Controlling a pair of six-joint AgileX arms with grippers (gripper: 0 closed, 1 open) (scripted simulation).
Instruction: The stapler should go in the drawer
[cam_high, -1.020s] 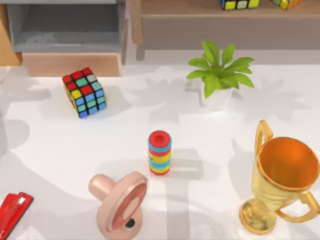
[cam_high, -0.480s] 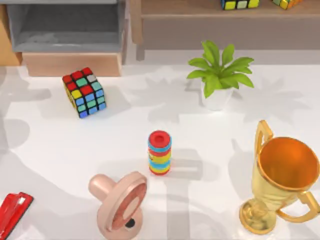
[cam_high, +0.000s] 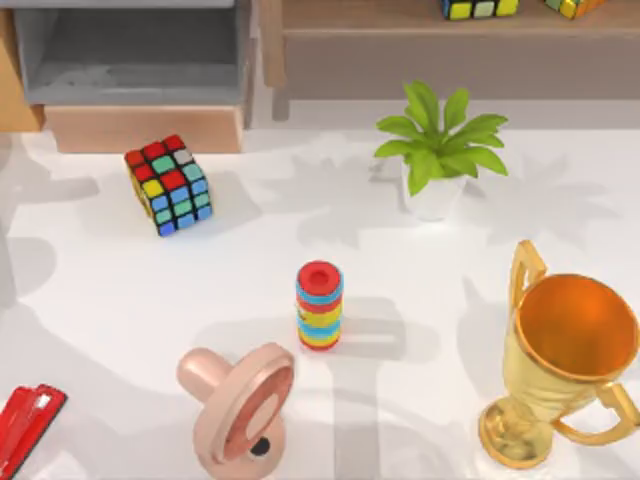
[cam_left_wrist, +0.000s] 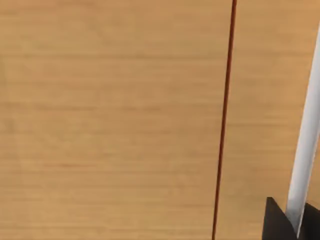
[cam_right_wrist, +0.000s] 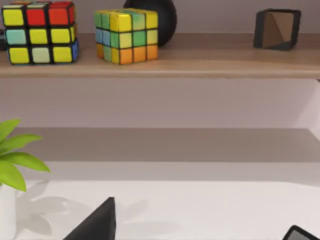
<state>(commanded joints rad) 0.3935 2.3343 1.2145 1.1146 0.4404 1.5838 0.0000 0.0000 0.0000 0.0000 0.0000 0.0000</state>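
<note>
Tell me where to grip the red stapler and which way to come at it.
Grip the stapler across its narrow width at mid-body, coming straight down from above. It lies flat and slanted at the table's front-left corner, partly cut off by the top view's edge, so turn the left tool to match its long axis.

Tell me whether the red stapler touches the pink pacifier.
Apart. The top view shows bare white table between the flat red stapler and the pink pacifier.

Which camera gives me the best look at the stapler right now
The top view. The stapler lies at the table's near left corner, cut by the picture's edge, far from the shut drawer. The left wrist view faces a tan wooden panel; the right wrist view faces the shelf with cubes.
</note>
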